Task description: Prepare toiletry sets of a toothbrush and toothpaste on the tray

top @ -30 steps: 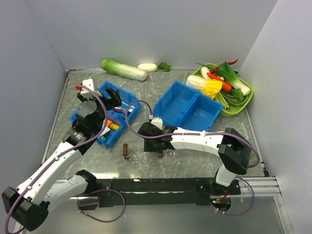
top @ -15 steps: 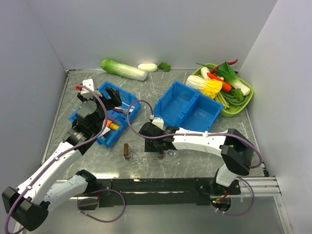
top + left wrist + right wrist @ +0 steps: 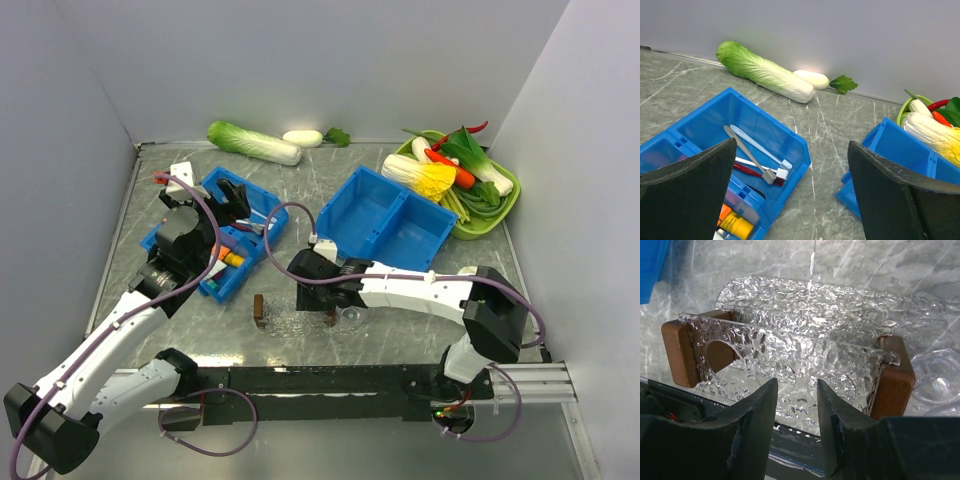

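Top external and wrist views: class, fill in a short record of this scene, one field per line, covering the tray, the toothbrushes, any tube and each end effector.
Tray: clear, bumpy, wooden end pieces; no toothbrush in it.
Toothbrushes: several, lying in the blue bin.
Tube: orange and yellow, in that bin's neighbouring compartment, mostly hidden.
Left end effector: wide open above that bin, holding nothing.
Right end effector: fingers parted at the tray's near edge; grip unclear.
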{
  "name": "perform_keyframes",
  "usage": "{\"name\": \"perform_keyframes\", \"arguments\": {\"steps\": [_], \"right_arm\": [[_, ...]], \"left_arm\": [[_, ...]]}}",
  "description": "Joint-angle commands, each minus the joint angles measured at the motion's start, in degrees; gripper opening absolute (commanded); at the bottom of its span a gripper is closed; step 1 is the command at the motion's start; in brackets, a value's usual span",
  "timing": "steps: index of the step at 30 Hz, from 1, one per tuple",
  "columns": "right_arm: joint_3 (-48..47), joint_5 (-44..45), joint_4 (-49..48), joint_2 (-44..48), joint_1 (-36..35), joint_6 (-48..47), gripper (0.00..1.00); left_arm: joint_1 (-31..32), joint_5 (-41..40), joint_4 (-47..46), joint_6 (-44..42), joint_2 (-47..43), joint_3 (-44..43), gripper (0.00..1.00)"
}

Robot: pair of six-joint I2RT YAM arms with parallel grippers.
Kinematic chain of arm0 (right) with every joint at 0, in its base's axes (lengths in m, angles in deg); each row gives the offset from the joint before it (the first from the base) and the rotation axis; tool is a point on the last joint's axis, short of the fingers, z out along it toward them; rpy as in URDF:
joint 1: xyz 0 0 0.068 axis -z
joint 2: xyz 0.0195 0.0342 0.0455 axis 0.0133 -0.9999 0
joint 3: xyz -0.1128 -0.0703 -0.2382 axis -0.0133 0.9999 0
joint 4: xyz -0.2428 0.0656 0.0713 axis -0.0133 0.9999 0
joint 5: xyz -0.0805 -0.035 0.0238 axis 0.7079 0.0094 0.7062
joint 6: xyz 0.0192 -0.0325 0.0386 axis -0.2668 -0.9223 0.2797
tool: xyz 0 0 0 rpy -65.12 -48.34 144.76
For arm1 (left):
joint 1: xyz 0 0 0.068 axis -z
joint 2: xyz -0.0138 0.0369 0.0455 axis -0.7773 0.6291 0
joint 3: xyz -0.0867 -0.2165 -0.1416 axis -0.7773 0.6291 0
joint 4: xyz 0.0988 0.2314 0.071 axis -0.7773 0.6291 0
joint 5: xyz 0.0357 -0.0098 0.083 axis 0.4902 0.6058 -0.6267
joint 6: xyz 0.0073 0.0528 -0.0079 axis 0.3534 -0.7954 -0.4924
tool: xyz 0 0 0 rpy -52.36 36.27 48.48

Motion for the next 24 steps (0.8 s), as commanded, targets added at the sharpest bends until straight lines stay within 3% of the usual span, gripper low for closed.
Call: {"name": "perform_keyframes", "arguments": {"steps": [1, 12, 24], "right_arm": [[-0.83, 0.16, 0.86, 4.14, 0.29, 0.84, 0.46], [0.31, -1.16, -1.51, 7.48, 0.29, 0.40, 0.49], [0.84, -6.15, -7.93, 13.28, 1.17, -10.75, 0.60]], "left_arm": [[-0.24, 0.52, -1.30, 0.60, -0.11, -0.88, 0.97], [-0.16, 0.70, -1.39, 0.78, 0.15, -0.97, 0.96], [-0.24, -0.27, 4.84, 5.61, 3.30, -2.73, 0.97]]}}
